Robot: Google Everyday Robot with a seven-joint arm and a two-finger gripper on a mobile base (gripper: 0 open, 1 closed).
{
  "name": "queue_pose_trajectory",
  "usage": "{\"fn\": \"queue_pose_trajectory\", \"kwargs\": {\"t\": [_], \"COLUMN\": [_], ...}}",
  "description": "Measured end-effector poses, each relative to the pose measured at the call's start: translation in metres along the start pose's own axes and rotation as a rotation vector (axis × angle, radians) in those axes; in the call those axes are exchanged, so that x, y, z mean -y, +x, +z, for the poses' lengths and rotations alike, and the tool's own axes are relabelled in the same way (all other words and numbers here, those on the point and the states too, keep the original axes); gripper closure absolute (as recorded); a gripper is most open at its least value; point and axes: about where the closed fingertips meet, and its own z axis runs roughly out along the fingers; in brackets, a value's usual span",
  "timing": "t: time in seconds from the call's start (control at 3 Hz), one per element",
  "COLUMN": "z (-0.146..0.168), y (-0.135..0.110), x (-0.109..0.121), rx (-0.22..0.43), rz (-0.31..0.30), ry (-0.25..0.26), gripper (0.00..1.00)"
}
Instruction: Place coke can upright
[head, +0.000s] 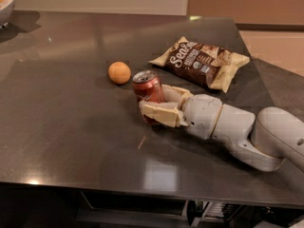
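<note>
The coke can [147, 87] is reddish-brown with a silver top and stands nearly upright, tilted a little, at the middle of the dark table [66, 132]. My gripper [153, 102] reaches in from the right with its cream fingers [159, 113] closed around the can's lower body. The can's lower part is hidden behind the near finger, so I cannot tell whether its base touches the table. The white arm [237, 129] stretches off to the right edge.
An orange [119, 72] lies just left of the can. A brown-and-cream chip bag [202, 61] lies behind and right of the gripper. A bowl of fruit [5, 1] sits at the far left corner. The table's near edge runs along the bottom.
</note>
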Motion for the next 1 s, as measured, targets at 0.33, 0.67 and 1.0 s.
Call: {"fn": "queue_pose_trajectory", "kwargs": {"t": [0.33, 0.67, 1.0], "z": [0.0048, 0.0065, 0.0080], "y": [0.0056, 0.0094, 0.0087], "x": [-0.0001, -0.0016, -0.0029], "rx": [0.004, 0.001, 0.001], "rz": [0.006, 0.006, 0.005], "ry": [0.006, 0.014, 0.010], "gripper": [0.82, 0.60, 0.36]}}
